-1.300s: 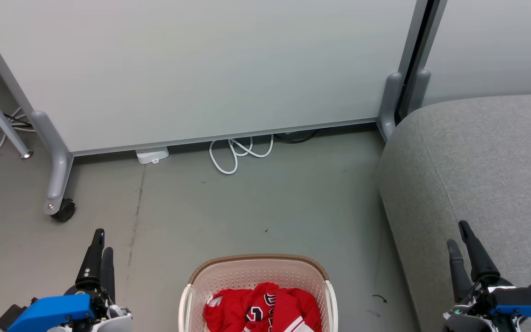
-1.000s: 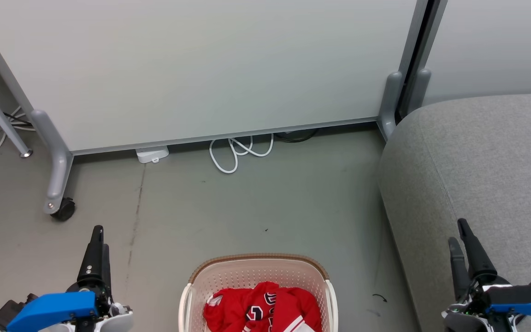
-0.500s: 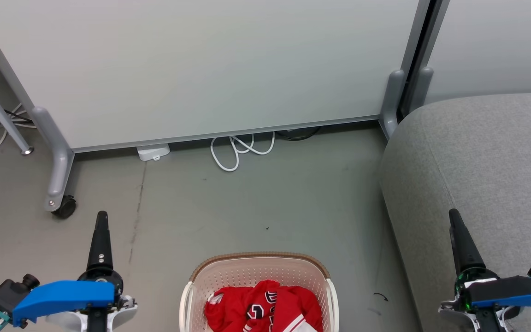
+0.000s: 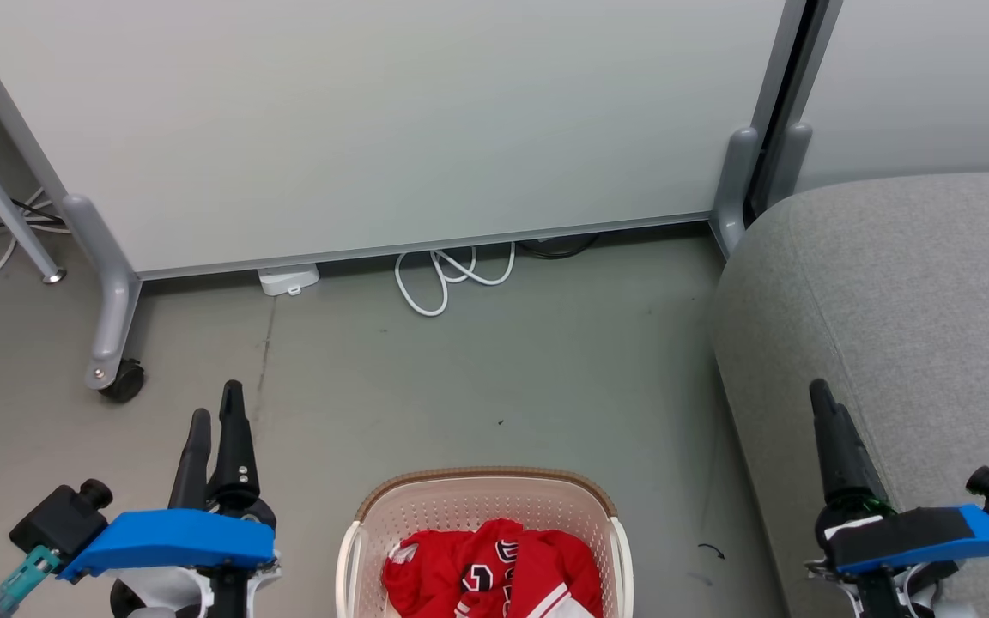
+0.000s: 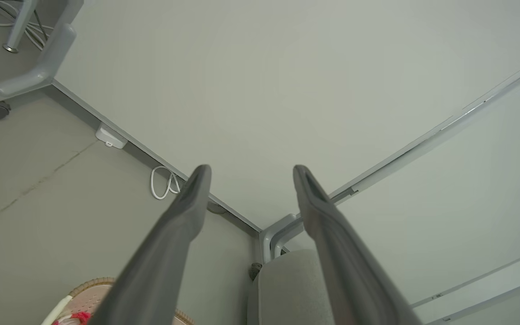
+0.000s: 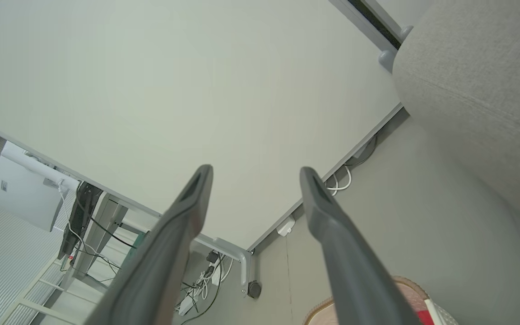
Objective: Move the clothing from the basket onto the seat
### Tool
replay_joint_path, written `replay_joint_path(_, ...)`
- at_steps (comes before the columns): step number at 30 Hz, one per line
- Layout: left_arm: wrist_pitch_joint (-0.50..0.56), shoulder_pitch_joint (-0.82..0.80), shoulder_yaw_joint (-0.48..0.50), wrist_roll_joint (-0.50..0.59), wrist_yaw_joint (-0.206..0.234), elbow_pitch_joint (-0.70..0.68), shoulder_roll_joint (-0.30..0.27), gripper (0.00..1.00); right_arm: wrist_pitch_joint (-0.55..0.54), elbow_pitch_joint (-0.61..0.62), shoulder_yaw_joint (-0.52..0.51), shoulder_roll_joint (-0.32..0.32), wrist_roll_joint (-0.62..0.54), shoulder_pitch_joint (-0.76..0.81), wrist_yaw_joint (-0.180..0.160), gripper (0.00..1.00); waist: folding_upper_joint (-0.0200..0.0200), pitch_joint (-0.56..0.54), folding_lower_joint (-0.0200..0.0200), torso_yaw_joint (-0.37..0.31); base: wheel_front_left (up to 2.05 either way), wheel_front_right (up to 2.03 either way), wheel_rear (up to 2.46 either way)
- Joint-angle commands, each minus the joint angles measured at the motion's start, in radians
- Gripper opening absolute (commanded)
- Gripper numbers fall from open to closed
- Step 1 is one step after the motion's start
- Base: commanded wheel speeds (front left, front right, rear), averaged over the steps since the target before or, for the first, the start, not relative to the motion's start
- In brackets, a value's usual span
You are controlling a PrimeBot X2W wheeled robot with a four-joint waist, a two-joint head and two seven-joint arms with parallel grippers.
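Nothing has been picked up yet. The red soft-fabric clothing with white stripes (image 4: 494,571) lies in the cream perforated plastic basket with a brown rim (image 4: 482,476), at bottom centre. The left claw (image 4: 215,403) and right claw (image 4: 828,402) flank it at the lower corners, both released and empty. Next, one claw should dip in, pinch some fabric, and carry it to the grey upholstered seat (image 4: 915,283) at right.

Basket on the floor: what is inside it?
Red clothing with white stripes and dark lettering lies crumpled inside the basket. Anything beneath that fabric is covered, and the basket's near end runs off the picture's bottom edge.
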State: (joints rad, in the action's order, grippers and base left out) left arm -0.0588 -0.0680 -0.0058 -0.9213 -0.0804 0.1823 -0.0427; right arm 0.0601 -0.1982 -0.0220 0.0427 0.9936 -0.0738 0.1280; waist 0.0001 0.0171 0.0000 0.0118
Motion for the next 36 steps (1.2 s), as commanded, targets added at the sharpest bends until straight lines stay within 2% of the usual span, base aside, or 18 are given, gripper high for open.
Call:
replay_joint_path(1,-0.012,-0.028,-0.009,0.053,0.004,-0.013,-0.007,1.00,0.011,0.018,0.010,0.006,-0.045,-0.022,0.002,1.00,-0.0001,0.000,0.0000,0.001,0.00,0.00,0.00)
replay_joint_path(12,-0.047,-0.032,-0.049,0.245,0.028,0.002,-0.012,1.00,0.046,0.017,0.034,0.007,-0.220,-0.020,0.003,1.00,-0.0001,0.004,0.0000,0.005,0.00,0.00,0.00)
replay_joint_path(36,-0.111,-0.041,-0.111,0.510,0.062,0.012,-0.020,1.00,0.110,0.008,0.051,0.008,-0.501,-0.020,0.003,1.00,-0.0001,0.009,0.0000,0.018,0.00,0.00,0.00)
